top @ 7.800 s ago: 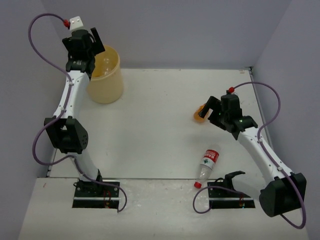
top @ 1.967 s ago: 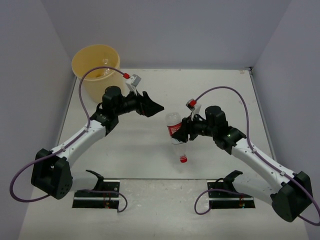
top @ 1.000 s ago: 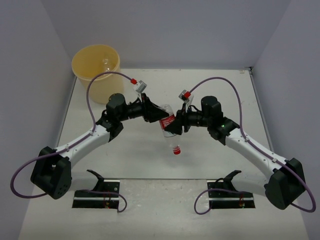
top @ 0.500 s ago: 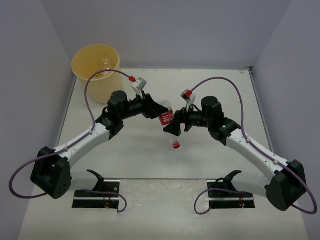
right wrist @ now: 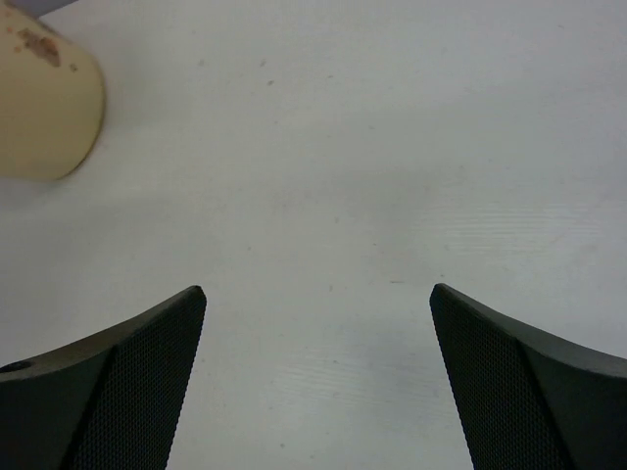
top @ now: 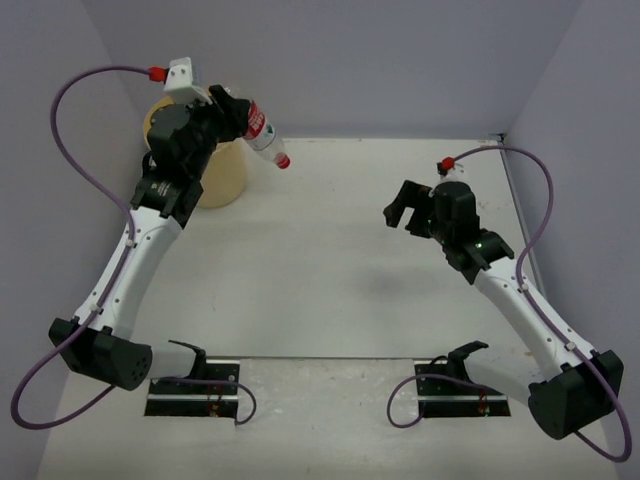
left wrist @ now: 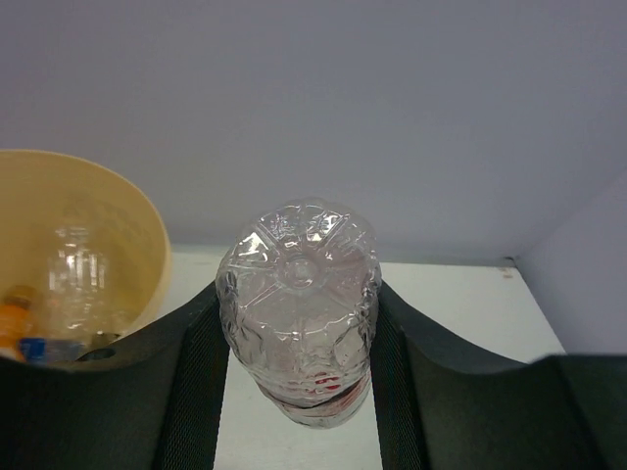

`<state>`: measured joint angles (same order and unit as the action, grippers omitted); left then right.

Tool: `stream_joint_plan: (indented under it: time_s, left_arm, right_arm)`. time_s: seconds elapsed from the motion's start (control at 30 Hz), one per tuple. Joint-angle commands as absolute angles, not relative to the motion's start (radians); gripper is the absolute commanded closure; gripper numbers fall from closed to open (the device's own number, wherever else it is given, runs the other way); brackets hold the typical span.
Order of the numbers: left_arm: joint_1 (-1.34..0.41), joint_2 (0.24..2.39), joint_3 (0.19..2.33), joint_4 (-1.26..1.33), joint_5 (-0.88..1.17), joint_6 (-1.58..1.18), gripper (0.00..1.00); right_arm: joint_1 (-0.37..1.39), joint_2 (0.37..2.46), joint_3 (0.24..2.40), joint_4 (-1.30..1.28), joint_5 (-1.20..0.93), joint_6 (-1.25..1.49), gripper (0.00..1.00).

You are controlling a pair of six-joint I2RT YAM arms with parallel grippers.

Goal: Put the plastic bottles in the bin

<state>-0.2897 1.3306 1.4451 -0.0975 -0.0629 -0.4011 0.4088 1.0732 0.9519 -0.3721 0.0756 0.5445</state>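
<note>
A clear plastic bottle (top: 262, 135) with a red-white label and a red cap is held in the air, cap end tilted down to the right. My left gripper (top: 235, 115) is shut on its body. In the left wrist view the bottle's base (left wrist: 299, 294) fills the space between the fingers (left wrist: 201, 362). The pale-yellow bin (top: 222, 170) stands at the back left, partly hidden by the left arm. The held bottle hangs just right of the bin's rim (left wrist: 162, 255). Other bottles (left wrist: 73, 284) lie inside the bin. My right gripper (top: 400, 210) is open over bare table (right wrist: 318, 294).
Grey walls close off the back and both sides of the white table (top: 330, 270). The bin's side (right wrist: 44, 108) shows at the upper left of the right wrist view. The arm bases sit at the near edge.
The bottle went from my right gripper to my left one. The left arm then swung up and back to the bin with it. My right gripper opened and drew back to the right.
</note>
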Motion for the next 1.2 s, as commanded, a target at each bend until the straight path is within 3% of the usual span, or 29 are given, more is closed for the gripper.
stream_joint_plan:
  time_s: [0.0, 0.23, 0.47, 0.57, 0.63, 0.67, 0.7, 0.77, 1.17]
  left_arm:
    - [-0.284, 1.363, 1.606, -0.26, -0.397, -0.301, 1.0]
    - [-0.189, 1.447, 1.67, -0.198, -0.686, -0.257, 1.0]
    - [-0.104, 1.575, 1.674, -0.12, -0.683, -0.308, 1.0]
    - [-0.085, 1.614, 1.661, -0.092, -0.668, -0.321, 0.95]
    - [-0.077, 1.643, 1.676, -0.118, -0.656, -0.322, 0.73]
    - [-0.077, 1.651, 1.686, -0.132, -0.645, -0.321, 0.42]
    - [-0.077, 1.655, 1.691, -0.142, -0.636, -0.321, 0.17]
    - [-0.077, 1.654, 1.687, -0.146, -0.622, -0.324, 0.0]
    - [-0.075, 1.524, 1.745, -0.299, -0.528, -0.342, 0.0]
  right_arm:
    - [0.34, 1.125, 1.027, -0.482, 0.335, 0.641, 0.01]
    - [0.257, 1.124, 1.089, -0.485, 0.456, 0.667, 0.01]
    - [0.243, 1.115, 1.085, -0.483, 0.42, 0.635, 0.01]
    - [0.242, 1.11, 1.066, -0.483, 0.392, 0.625, 0.01]
    - [0.241, 1.108, 1.057, -0.483, 0.38, 0.624, 0.01]
    - [0.241, 1.107, 1.055, -0.483, 0.373, 0.623, 0.01]
    - [0.241, 1.106, 1.054, -0.483, 0.366, 0.621, 0.01]
    - [0.241, 1.106, 1.053, -0.483, 0.354, 0.62, 0.01]
    - [0.241, 1.082, 1.058, -0.483, 0.335, 0.606, 0.01]
